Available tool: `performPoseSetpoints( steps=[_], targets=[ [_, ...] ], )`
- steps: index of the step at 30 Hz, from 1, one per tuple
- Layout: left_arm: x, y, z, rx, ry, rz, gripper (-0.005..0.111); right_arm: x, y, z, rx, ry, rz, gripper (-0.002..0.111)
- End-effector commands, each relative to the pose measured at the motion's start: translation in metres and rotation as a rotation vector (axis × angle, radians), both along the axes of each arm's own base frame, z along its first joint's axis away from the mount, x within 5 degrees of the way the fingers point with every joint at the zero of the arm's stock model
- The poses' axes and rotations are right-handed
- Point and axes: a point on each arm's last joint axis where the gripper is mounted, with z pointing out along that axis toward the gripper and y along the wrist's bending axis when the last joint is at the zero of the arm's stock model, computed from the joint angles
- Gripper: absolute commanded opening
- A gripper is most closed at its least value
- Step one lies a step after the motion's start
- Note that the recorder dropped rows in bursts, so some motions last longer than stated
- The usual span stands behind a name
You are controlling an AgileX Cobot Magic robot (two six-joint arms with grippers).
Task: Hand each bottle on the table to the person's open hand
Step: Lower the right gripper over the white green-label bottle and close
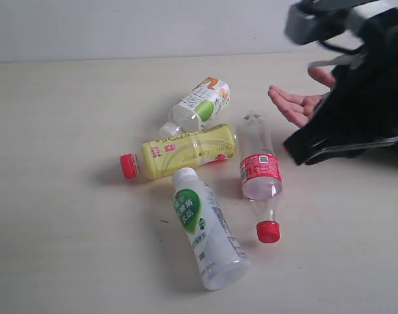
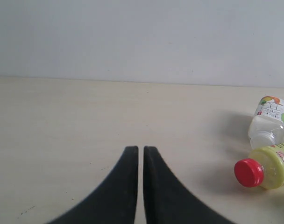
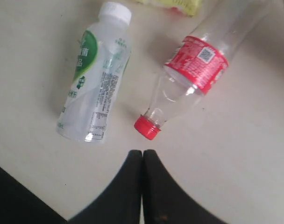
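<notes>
Four bottles (image 1: 186, 150), one table (image 1: 55, 229), one open palm (image 1: 297, 104)

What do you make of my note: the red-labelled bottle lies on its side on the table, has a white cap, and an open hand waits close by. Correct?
One slip: the red-labelled bottle has a red cap, not white, as the right wrist view shows. It does lie on its side on the table, with the open hand close by.

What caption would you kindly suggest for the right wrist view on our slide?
Shut right gripper close to a red-labelled bottle and a white-capped bottle, both lying on the table.
</notes>
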Motion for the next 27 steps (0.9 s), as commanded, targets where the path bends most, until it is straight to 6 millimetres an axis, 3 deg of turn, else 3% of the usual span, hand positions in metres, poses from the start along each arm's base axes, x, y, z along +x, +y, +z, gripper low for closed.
performPoseSetpoints(
  steps=[1,8,14,18,24,27],
  targets=[
    [0.000,0.000,-0.001,0.005,-0.004,0.002,0.007,0.006,0.046,-0.019,-0.086,0.069,0.102,0.003],
    [0.000,0.000,-0.001,0.005,-0.004,0.002,0.007,0.017,0.111,-0.057,-0.145,0.163,0.140,0.026],
    [0.000,0.000,-0.001,0.005,-0.004,0.002,0.007,0.029,0.138,-0.078,-0.176,0.206,0.137,0.059],
    [0.000,0.000,-0.001,0.005,-0.004,0.002,0.007,0.036,0.146,-0.085,-0.149,0.173,0.140,0.065],
    [0.000,0.000,-0.001,0.005,-0.004,0.002,0.007,0.036,0.147,-0.084,-0.138,0.171,0.134,0.065],
    [0.000,0.000,-0.001,0.005,-0.004,0.002,0.007,0.039,0.143,-0.085,-0.184,0.164,0.054,0.080]
  ],
)
